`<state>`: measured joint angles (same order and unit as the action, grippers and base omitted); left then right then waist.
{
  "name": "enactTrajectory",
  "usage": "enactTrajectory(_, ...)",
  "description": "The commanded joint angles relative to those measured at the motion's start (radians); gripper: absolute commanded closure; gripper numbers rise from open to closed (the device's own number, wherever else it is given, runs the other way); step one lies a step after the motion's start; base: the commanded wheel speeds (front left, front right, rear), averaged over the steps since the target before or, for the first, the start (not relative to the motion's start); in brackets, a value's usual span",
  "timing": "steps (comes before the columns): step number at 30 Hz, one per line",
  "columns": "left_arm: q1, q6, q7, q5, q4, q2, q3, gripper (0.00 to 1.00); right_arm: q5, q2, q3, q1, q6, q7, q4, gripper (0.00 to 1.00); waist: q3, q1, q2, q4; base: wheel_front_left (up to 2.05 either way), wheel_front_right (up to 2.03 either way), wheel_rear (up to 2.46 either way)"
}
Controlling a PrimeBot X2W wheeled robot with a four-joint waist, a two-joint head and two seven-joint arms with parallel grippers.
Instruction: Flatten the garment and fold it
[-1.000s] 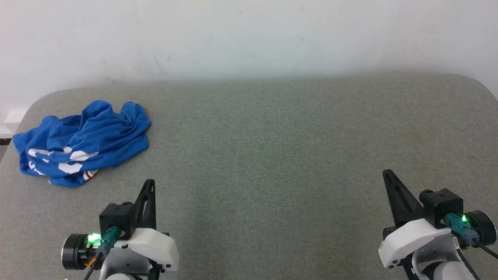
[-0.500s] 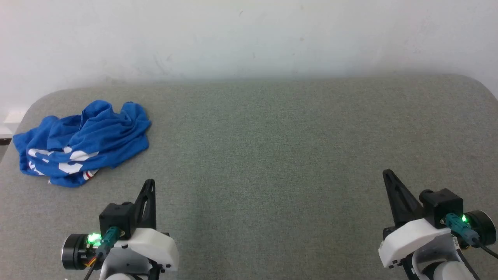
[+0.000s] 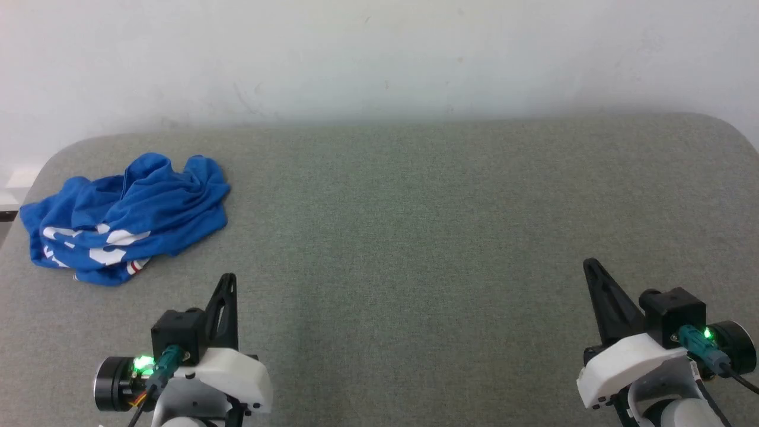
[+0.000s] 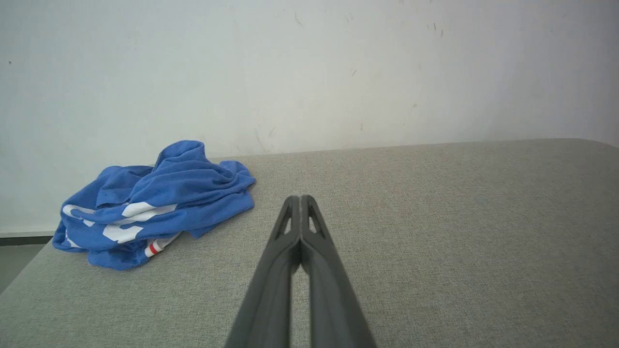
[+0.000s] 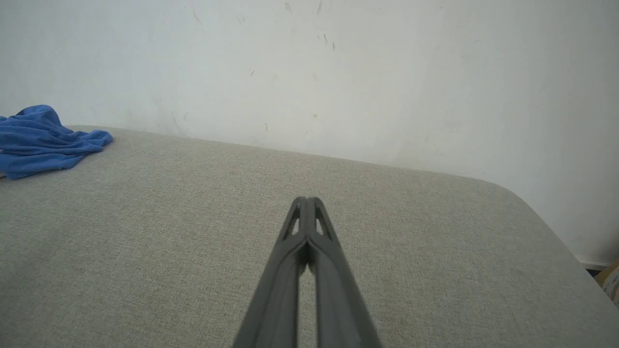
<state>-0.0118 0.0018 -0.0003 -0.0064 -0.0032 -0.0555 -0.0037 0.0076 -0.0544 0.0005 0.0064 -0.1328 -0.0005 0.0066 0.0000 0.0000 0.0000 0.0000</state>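
Nothing has shifted since a second ago: left gripper [image 3: 228, 279] and right gripper [image 3: 590, 264] hover pinched shut, empty, over the grey table [image 3: 415, 237]; the crumpled garment [image 3: 136, 207] lies ahead-left of the left gripper, apart.

Open grey top, one heap at the far left.
The table top [image 3: 415, 237] runs bare from the near edge to the wall [image 3: 379, 53], which bounds reach at the back. The crumpled garment [image 3: 124, 216] lies by the left edge, apart from the left gripper [image 3: 229, 279], with bare surface between them; the right half is open to pass.
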Motion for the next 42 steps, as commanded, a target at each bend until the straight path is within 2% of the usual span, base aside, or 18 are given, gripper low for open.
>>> enactTrajectory(1,0.012,-0.002,0.0,0.006,0.003,0.005,0.004,1.0,-0.008,0.004,0.0,-0.006,0.002,0.0,-0.007,1.0,0.0,0.0,0.0,0.0,0.0,0.0,0.0)
enactTrajectory(42,0.012,-0.002,0.0,0.006,0.003,0.005,0.004,1.0,-0.008,0.004,0.0,-0.006,0.002,0.0,-0.007,1.0,0.0,0.0,0.0,0.0,0.0,0.0,0.0)
